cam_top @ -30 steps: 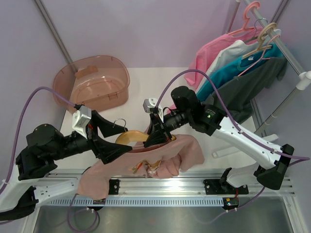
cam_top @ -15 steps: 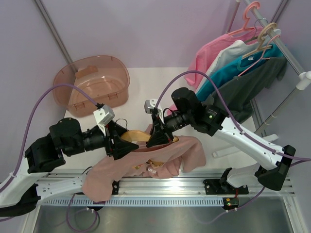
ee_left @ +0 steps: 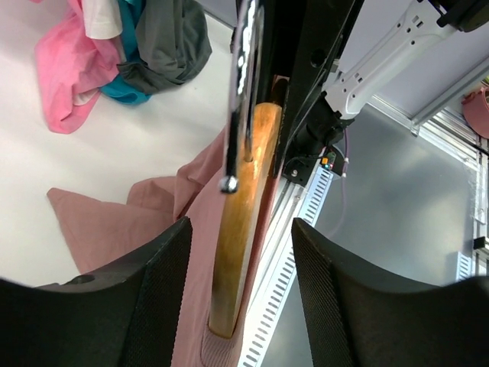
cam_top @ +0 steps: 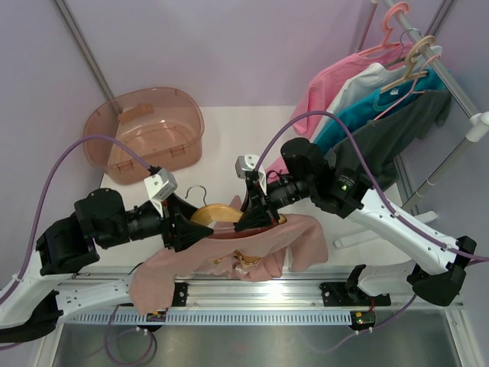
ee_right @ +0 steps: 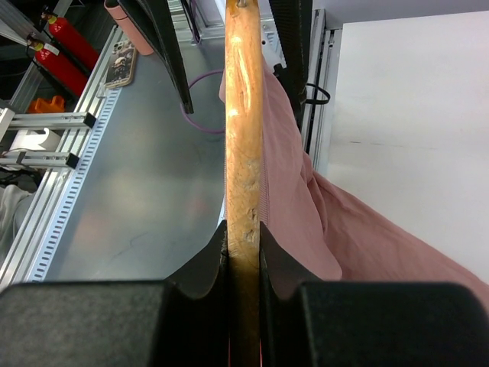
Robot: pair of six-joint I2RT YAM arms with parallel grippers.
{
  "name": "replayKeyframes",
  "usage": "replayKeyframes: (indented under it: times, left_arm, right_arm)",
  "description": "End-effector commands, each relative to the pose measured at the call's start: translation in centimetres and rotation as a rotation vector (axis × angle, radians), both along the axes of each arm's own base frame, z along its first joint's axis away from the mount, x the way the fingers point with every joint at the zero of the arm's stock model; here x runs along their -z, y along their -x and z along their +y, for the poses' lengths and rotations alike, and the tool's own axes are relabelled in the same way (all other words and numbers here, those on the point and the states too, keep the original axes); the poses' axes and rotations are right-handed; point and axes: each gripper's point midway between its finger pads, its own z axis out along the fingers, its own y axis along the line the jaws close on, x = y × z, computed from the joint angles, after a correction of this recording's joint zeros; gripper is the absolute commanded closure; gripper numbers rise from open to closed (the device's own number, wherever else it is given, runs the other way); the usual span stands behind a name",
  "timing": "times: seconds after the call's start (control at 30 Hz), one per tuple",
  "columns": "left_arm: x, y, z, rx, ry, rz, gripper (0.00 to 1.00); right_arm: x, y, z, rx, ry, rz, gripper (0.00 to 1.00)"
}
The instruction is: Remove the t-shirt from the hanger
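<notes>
Hanger pinched between right fingers, left fingers apart either side

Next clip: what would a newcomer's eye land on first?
At centre, a wooden hanger is held up with a dusty-pink t-shirt sagging from it. The right gripper clamps the wood, and the left gripper straddles it, jaws open. At back left sits a translucent pink tub.

left tool: jaws apart, arm reaching inward | right tool: jaws clamped, arm reaching inward
</notes>
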Motion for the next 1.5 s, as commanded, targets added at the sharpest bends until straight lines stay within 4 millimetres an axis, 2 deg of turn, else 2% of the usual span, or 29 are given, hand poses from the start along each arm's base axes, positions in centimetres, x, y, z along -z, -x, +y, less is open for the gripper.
replayKeyframes:
  times: [0.0,0.3,0.43,0.57,0.67,0.7,0.73,0.77,0.83,0.87,0.93,0.97,1.0,1.03,1.13,1.27,1.37,1.47]
  left_arm:
    - [-2.9,0.7,-1.1,0.065,0.073,-0.036,0.44]
    - [-3.0,0.0,-2.9,0.088,0.032,-0.017,0.54]
    - [-2.9,-0.2,-3.4,0.093,0.022,-0.011,0.67]
    - [-2.7,-0.1,-4.0,0.115,0.015,-0.010,1.00]
    - [-3.0,-0.2,-4.0,0.109,0.037,-0.022,1.00]
    - [-3.3,-0.8,-3.5,0.062,0.047,-0.034,1.00]
    - [-3.5,-1.2,-3.1,0.031,0.053,-0.041,1.00]
    - [-3.7,-1.5,-2.7,0.000,0.058,-0.047,1.00]
    - [-4.2,-2.5,-1.3,-0.084,0.077,-0.072,1.00]
    - [-4.3,-2.6,-1.0,-0.104,0.084,-0.074,1.00]
    - [-4.3,-3.0,-0.3,-0.141,0.090,-0.082,1.00]
    - [-4.3,-3.2,-0.3,-0.152,0.089,-0.080,1.00]
    - [-4.1,-3.4,-0.1,-0.166,0.086,-0.082,1.00]
    - [-4.0,-3.5,0.0,-0.175,0.086,-0.083,1.00]
    - [-3.8,-4.1,0.4,-0.214,0.082,-0.090,1.00]
    - [-4.0,-4.4,0.5,-0.234,0.089,-0.098,1.00]
    - [-3.8,-4.7,0.4,-0.243,0.085,-0.097,1.00]
    - [-3.7,-5.1,0.5,-0.266,0.085,-0.099,1.00]
  right_arm:
    - [-2.0,0.3,0.3,-0.027,-0.062,-0.027,1.00]
    - [-1.8,0.5,0.0,-0.024,-0.042,-0.015,1.00]
    - [-1.5,0.5,-0.2,-0.024,-0.038,-0.016,1.00]
    - [-1.2,0.5,-0.3,-0.022,-0.020,-0.014,1.00]
    - [-0.7,-0.5,-0.1,0.035,0.003,-0.023,0.99]
    - [-1.0,-1.3,-0.1,0.090,0.009,-0.035,0.87]
    - [-1.2,-1.8,-0.1,0.131,0.010,-0.042,0.70]
    - [-1.3,-3.6,-0.2,0.247,0.025,-0.053,0.48]
    - [-3.3,-5.7,-1.0,0.415,-0.031,-0.085,0.34]
    - [-3.6,-8.2,-1.9,0.608,-0.033,-0.059,0.23]
    - [-5.8,-10.0,-3.8,0.787,-0.109,-0.060,0.15]
    - [-6.0,-11.6,-5.2,0.928,-0.122,-0.039,0.14]
    - [-6.7,-12.0,-6.3,0.991,-0.147,-0.031,0.14]
    - [-6.4,-12.7,-7.1,1.064,-0.149,-0.012,0.14]
    - [-5.8,-13.1,-8.0,1.129,-0.142,0.013,0.15]
    - [-3.9,-14.4,-7.4,1.186,-0.104,0.043,0.17]
    - [-3.9,-14.8,-6.8,1.195,-0.123,0.067,0.21]
    - [-2.8,-15.5,-6.4,1.217,-0.093,0.073,0.24]
